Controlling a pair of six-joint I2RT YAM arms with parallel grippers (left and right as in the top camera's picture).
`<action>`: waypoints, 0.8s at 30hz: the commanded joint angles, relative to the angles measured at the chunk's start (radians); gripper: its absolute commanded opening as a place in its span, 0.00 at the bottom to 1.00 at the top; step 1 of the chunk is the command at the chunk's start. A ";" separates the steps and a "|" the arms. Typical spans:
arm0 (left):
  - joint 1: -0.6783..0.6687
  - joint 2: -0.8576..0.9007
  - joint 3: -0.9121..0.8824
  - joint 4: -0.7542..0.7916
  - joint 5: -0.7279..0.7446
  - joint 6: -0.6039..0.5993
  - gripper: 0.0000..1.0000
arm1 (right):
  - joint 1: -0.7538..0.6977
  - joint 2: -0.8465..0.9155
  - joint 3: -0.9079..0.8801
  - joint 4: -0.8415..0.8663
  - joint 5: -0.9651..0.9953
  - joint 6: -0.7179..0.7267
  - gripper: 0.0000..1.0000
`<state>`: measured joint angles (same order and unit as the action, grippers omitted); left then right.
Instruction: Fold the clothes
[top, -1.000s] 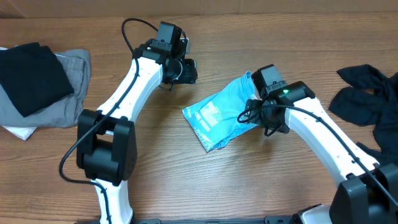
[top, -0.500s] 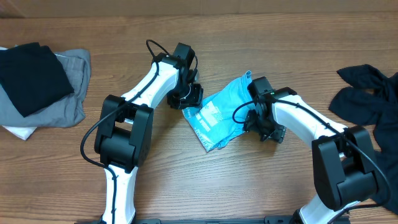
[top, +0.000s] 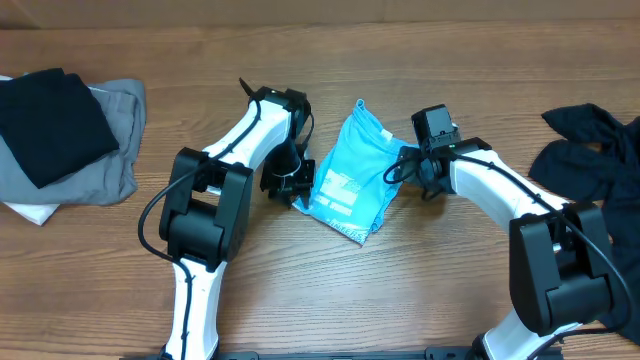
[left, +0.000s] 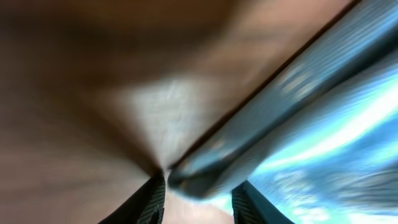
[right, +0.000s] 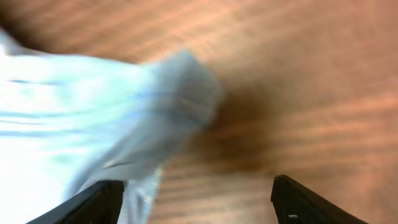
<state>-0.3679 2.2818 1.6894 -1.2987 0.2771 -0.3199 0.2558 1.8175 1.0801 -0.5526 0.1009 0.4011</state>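
T-shirt (left: 311, 137) fold between left jaws

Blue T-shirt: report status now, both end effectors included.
Left end effector at blue T-shirt edge, cloth between fingers, grip unclear. Right end effector open beside opposite edge. Black garment and folded pile lie apart.

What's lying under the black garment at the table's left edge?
A grey garment lies beneath the black garment, sticking out along its right and lower sides. A white garment peeks out at bottom left. How far either reaches underneath is covered.
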 joint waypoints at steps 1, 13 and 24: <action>-0.012 0.070 -0.047 -0.006 -0.045 -0.036 0.38 | 0.000 0.003 -0.003 0.028 -0.097 -0.174 0.81; -0.008 -0.184 -0.042 0.106 -0.192 0.029 0.80 | -0.034 -0.042 0.061 -0.161 -0.010 -0.042 0.90; 0.010 -0.220 -0.042 0.607 0.105 0.299 1.00 | -0.115 -0.257 0.087 -0.341 0.030 -0.008 0.99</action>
<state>-0.3603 2.0418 1.6455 -0.7349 0.2260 -0.1398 0.1398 1.6131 1.1412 -0.8734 0.1135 0.3744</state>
